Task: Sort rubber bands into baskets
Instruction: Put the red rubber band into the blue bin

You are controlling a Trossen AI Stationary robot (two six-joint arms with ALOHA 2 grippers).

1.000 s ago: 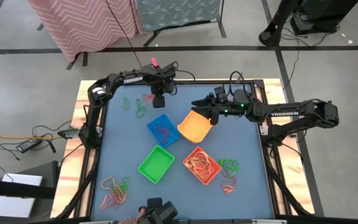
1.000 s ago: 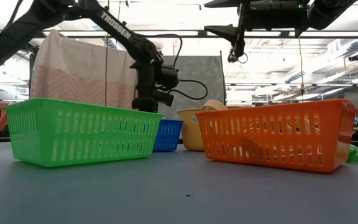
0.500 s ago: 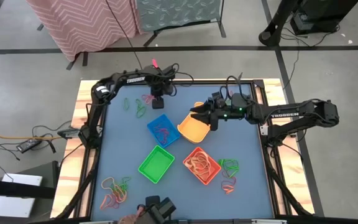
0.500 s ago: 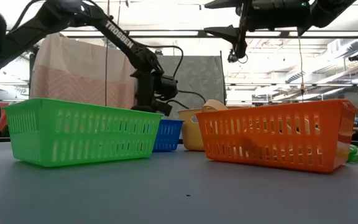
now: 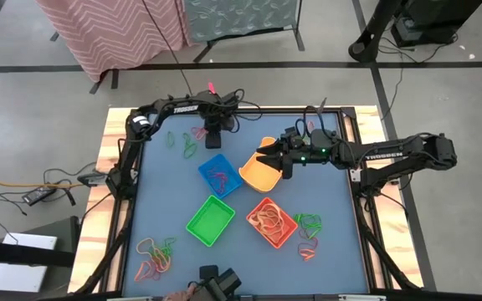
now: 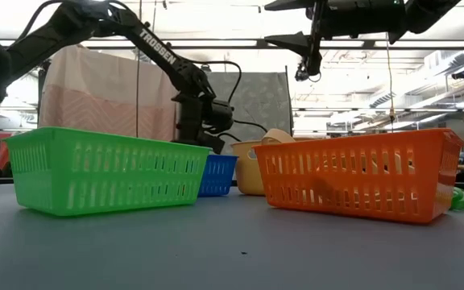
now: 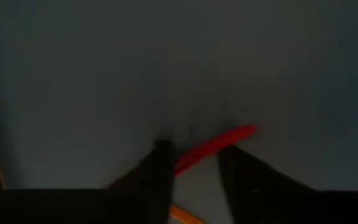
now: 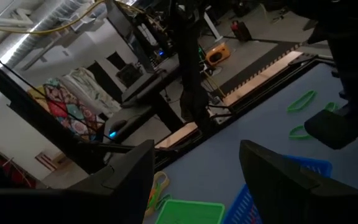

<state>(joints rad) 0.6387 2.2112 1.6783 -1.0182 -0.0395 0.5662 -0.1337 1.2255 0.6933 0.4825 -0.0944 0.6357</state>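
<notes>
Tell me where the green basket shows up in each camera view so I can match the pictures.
High view: the green basket sits low and centre-left on the table, below the blue basket.
Low view: large at the left foreground.
Left wrist view: not in it.
Right wrist view: partly visible at the bottom edge.
Shared landmark: the blue basket, right beside it in the high, low and right wrist views.

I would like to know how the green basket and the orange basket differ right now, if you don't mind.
The green basket looks empty, while the orange basket holds a tangle of orange rubber bands. In the high view the green basket sits nearer the left arm's side of the table, the orange basket nearer the right arm's side. Both are small slotted rectangular tubs, alike in size, standing upright.
</notes>
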